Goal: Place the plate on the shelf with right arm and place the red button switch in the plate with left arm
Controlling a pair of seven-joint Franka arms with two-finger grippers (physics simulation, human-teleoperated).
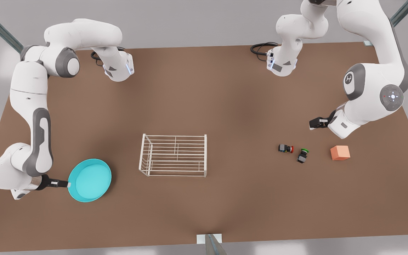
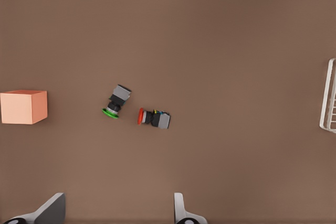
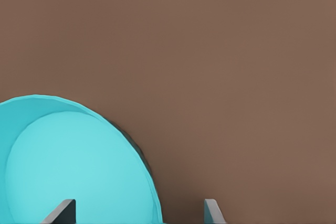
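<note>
The turquoise plate [image 1: 90, 180] lies on the brown table to the front view's left of the white wire shelf [image 1: 205, 154]. My right gripper [image 1: 66, 184] is at the plate's rim, open. In the right wrist view its fingers [image 3: 65, 212] straddle the edge of the plate [image 3: 73, 166], one over the dish and one outside it. The red button switch [image 1: 285, 148] lies on its side at the front view's right. My left gripper [image 1: 313, 123] hovers open above and behind it, with the switch [image 2: 154, 118] well ahead of its fingers [image 2: 181, 213].
A green-capped switch [image 1: 302, 155] lies just beside the red one, and an orange cube [image 1: 340, 152] sits farther toward the front view's right. The left wrist view catches an end of the shelf [image 2: 329, 95]. Bare table lies between shelf and switches.
</note>
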